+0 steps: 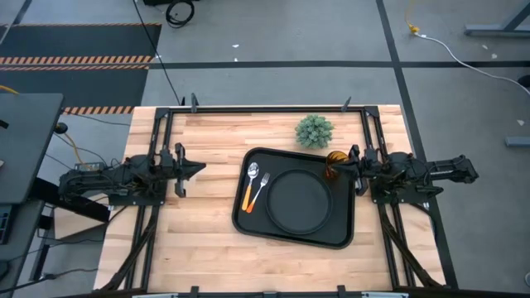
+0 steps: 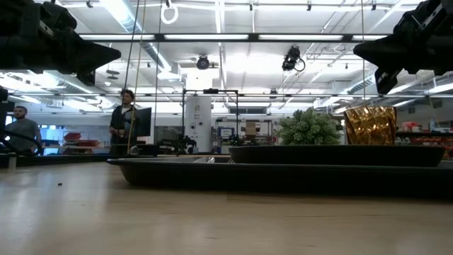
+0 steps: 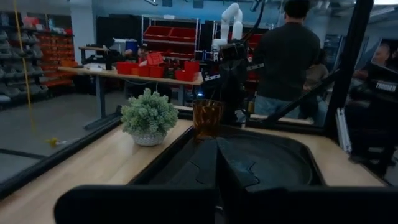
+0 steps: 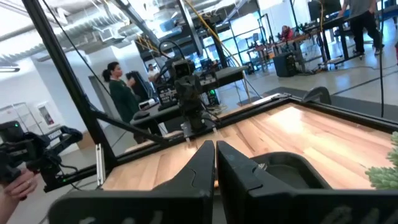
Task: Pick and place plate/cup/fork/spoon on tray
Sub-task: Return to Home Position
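Plate [image 1: 297,200] sits flat in the tray [image 1: 341,236], fork [image 1: 248,194] and spoon [image 1: 253,174] side by side at its nine o'clock; cup [image 1: 335,161] on the tray's two o'clock corner. Right gripper [image 1: 354,170] well above the cup, fingers together. Left gripper [image 1: 197,169] well apart at nine o'clock, fingers together

Bare table [image 1: 207,223] left of tray [image 1: 294,236]; plant [image 1: 315,130] and cup [image 1: 334,160] crowd its far-right corner.
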Tool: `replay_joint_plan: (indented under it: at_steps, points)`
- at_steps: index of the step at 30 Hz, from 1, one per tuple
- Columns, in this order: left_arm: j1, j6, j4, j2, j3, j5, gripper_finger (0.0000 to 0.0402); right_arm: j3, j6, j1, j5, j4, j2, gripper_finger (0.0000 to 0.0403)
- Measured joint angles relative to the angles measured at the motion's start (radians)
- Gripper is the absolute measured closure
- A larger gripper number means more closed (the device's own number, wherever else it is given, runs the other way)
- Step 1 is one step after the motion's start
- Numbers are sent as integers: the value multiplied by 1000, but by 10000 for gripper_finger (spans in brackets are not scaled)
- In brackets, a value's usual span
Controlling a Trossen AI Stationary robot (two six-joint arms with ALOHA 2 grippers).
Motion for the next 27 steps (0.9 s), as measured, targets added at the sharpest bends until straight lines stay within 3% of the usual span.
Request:
replay_joint_plan:
  at_steps: [7, 15, 27]
  points:
    - [0, -56, 77, 0, 0, -50, 395, 0, -31, 11, 38, 89, 24, 383]
    - [0, -41, 126, 0, 1, -82, 395, 0, -112, 37, 53, 192, 141, 394]
    - [-1, -23, -37, 0, 1, -106, 395, 0, -126, 39, 29, 150, 138, 392]
